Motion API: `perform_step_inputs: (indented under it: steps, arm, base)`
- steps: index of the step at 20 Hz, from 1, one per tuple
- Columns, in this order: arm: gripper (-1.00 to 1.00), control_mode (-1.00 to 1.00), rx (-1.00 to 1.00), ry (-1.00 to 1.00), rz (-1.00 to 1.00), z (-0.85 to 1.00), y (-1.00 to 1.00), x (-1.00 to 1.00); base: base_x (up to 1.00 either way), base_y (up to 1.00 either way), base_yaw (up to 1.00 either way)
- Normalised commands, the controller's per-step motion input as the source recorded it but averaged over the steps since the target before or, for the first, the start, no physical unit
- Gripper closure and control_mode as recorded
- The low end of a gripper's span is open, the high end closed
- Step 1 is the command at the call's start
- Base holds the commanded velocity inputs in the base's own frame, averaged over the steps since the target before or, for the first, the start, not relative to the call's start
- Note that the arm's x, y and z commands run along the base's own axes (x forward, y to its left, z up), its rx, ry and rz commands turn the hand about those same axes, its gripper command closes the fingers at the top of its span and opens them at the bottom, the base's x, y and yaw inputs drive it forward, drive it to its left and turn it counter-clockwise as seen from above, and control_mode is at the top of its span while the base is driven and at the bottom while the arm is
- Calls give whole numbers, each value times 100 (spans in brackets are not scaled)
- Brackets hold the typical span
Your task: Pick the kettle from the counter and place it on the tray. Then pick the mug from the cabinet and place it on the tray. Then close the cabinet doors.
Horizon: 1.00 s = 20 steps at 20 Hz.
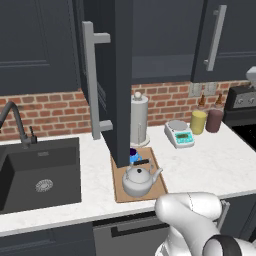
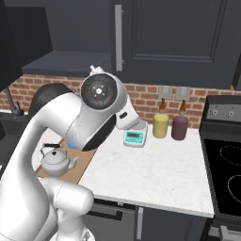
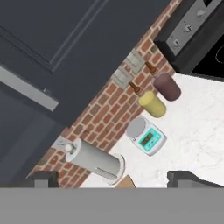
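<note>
With the kettle [image 1: 138, 181] and blue mug [image 1: 134, 156] both resting on the wooden tray [image 1: 120, 189], the gripper [image 3: 113, 178] stands open and empty, leaving the open cabinet door [image 1: 119, 75] to close.

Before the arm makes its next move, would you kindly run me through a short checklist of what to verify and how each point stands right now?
1. Kettle on the tray: ok, it stands upright on the board.
2. Mug on the tray: cannot tell; a blue cup shows at the tray's back edge, half hidden behind the open cabinet door.
3. Gripper free: ok, jaws stand wide apart with nothing between them.
4. Cabinet doors shut: not ok, the left door juts out over the counter; the right one looks shut.
5. Door's bar handle reachable: ok, nothing blocks it.
</note>
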Motion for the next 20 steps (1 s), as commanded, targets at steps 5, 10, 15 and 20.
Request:
perform_step_inputs:
  steps: [5, 10, 15, 20]
  arm:
    - [-100, -100, -27, -4, 0, -47, 66, -7]
    - [-100, -100, -23, -15, 2, -67, 82, 2]
    - [-100, -100, -1, -25, 4, -44, 17, 20]
    - [-100, -100, -7, -27, 0, -27, 5, 20]
  base:
    - [0, 0, 0]
    - [0, 0, 0]
    - [0, 0, 0]
    - [0, 0, 0]
